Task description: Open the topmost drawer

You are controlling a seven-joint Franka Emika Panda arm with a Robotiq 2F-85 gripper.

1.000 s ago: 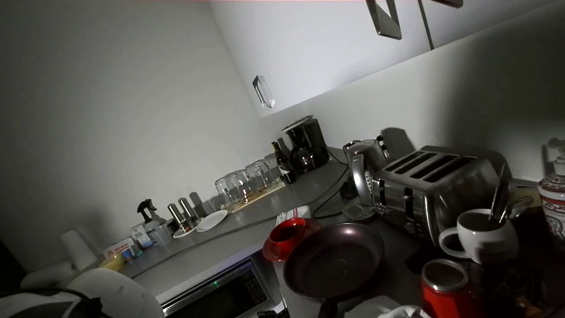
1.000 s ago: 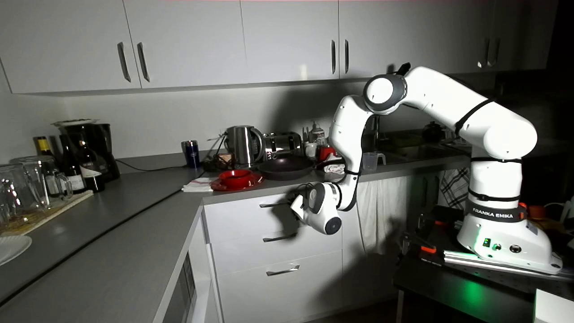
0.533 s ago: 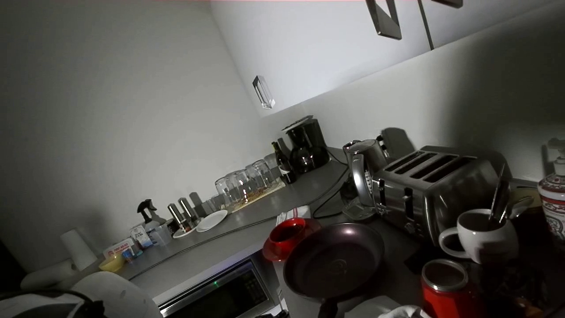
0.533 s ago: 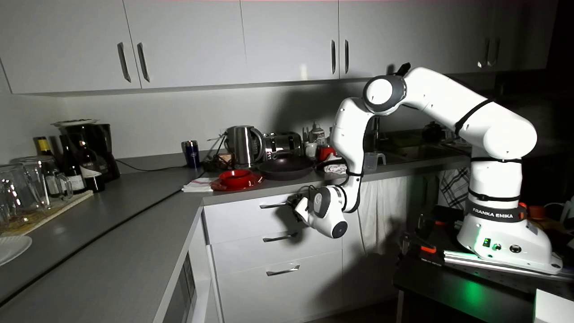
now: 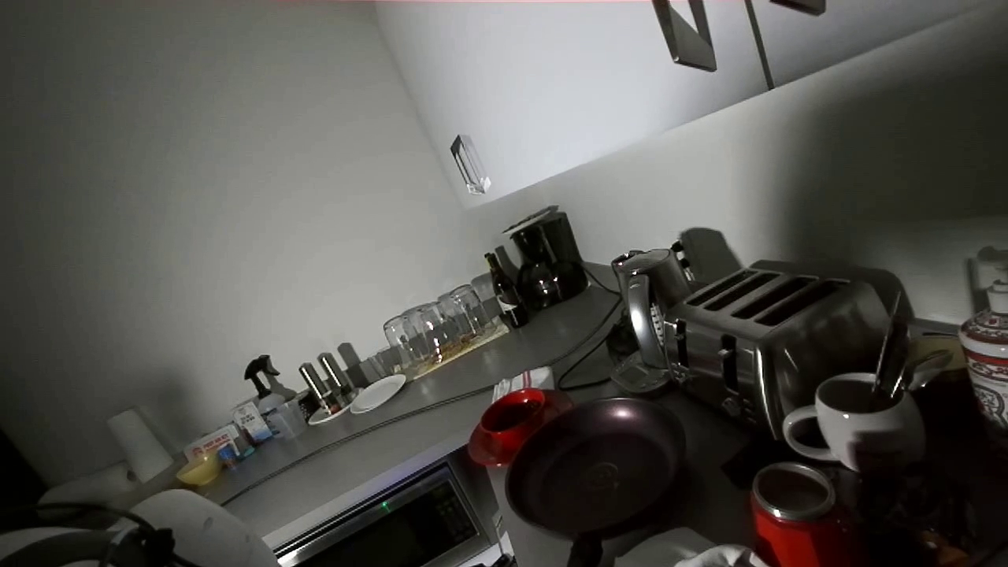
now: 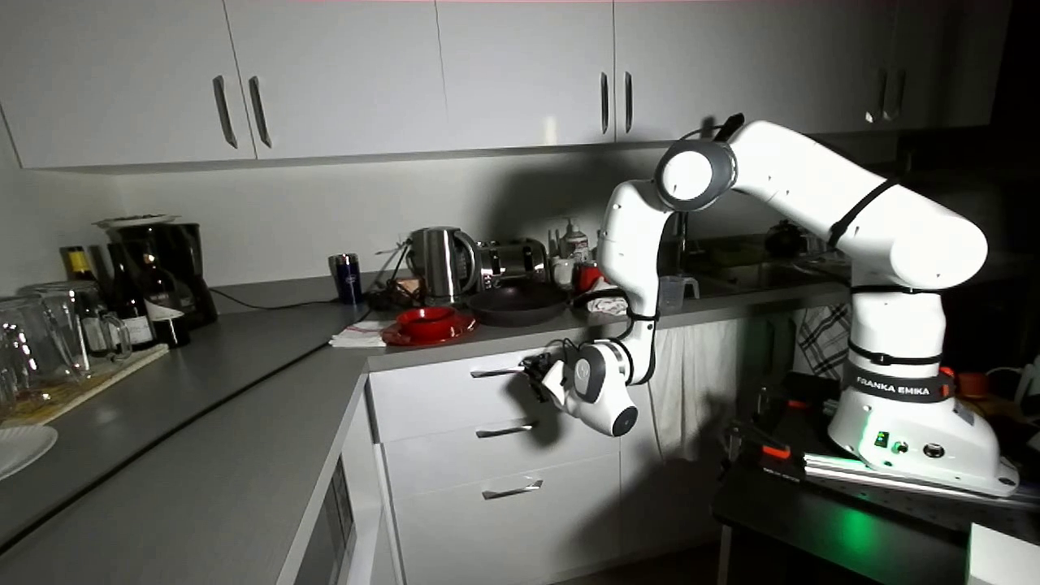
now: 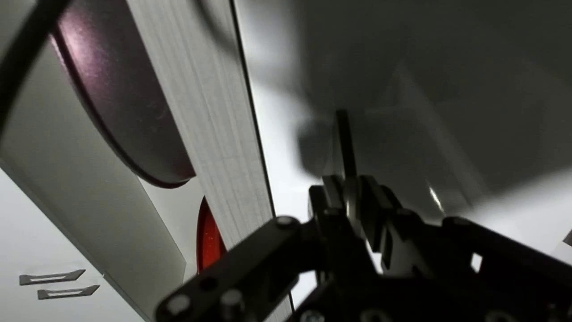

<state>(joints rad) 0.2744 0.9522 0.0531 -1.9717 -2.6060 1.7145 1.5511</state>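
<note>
The topmost drawer (image 6: 439, 398) has a flat pale front, shaded grey in the wrist view. It sits flush under the counter edge and looks closed. Its slim metal handle (image 7: 345, 138) runs between the fingertips in the wrist view. My gripper (image 7: 351, 190) is shut on this handle, one finger on each side of it. In an exterior view the gripper (image 6: 538, 370) covers the right end of the handle (image 6: 494, 373). Only a white part of the arm (image 5: 197, 531) shows at the lower left of an exterior view, where the drawer front is hidden.
Just above the drawer runs the counter edge (image 7: 214, 147). A frying pan (image 6: 518, 305) and a red bowl on a plate (image 6: 429, 325) stand close to that edge. Two more drawers lie below, with handles (image 6: 505, 431). A side counter (image 6: 195, 439) extends at the left.
The wrist and hand have swung a little to the right and downward in an exterior view, with the gripper still on the handle. The drawer and its handle show no clear movement.
</note>
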